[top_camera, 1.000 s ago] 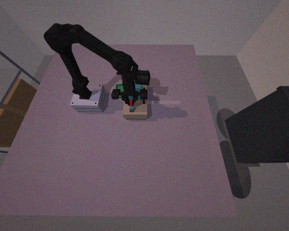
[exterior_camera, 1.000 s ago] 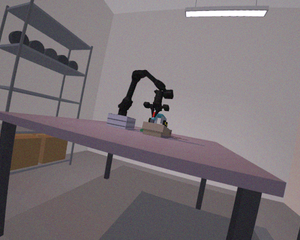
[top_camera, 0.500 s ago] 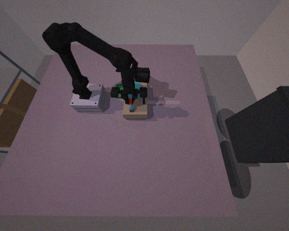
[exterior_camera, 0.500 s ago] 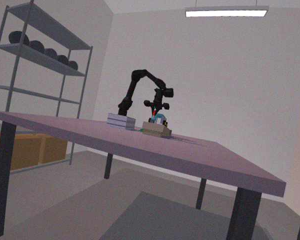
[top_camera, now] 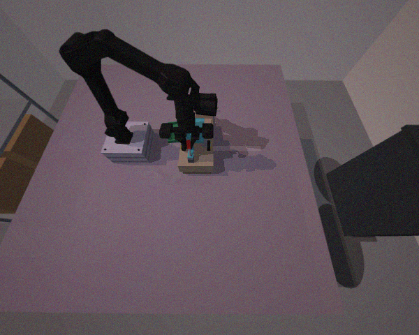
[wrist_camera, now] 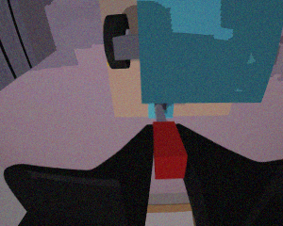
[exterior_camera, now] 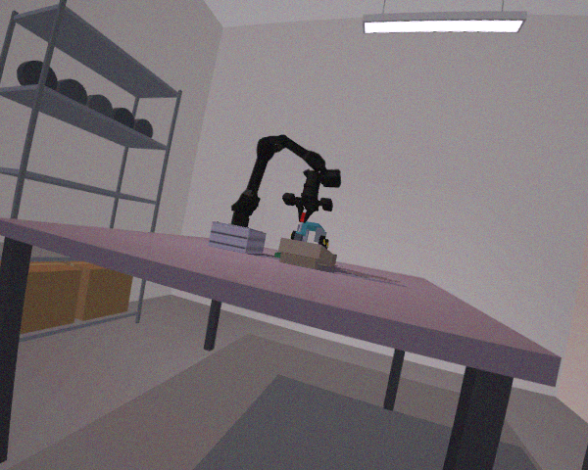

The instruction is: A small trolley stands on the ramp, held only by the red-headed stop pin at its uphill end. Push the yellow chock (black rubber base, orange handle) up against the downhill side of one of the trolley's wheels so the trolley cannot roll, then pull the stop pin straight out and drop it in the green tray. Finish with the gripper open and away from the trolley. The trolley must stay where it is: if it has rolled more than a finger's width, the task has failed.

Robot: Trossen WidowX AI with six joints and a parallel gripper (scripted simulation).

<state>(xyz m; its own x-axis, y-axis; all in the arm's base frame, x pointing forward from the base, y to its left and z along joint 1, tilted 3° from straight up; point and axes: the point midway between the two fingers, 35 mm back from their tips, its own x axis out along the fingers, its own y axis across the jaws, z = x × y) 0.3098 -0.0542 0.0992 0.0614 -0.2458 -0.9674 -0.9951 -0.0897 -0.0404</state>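
Note:
My gripper (top_camera: 188,145) (exterior_camera: 303,215) (wrist_camera: 162,130) is shut on the red head of the stop pin (wrist_camera: 170,153). The pin's grey shaft runs down to a small cyan holder (top_camera: 190,155) (wrist_camera: 152,112) at the ramp's end; whether its tip is in the holder is not clear. The cyan trolley (top_camera: 200,121) (exterior_camera: 313,224) (wrist_camera: 203,71) stands on the tan ramp (top_camera: 195,168) (exterior_camera: 298,248) (wrist_camera: 125,96), right beside the fingers. One black wheel (wrist_camera: 117,52) shows. The green tray (top_camera: 172,139) (exterior_camera: 277,255) is beside the ramp, partly hidden by the gripper. I cannot make out the chock.
The arm's pale, layered base block (top_camera: 125,147) (exterior_camera: 236,238) stands left of the ramp and tray on the pink table (top_camera: 159,234) (exterior_camera: 193,262). A dark object (top_camera: 386,187) stands beyond the table's right edge. A shelf rack (exterior_camera: 102,131) is off to the left.

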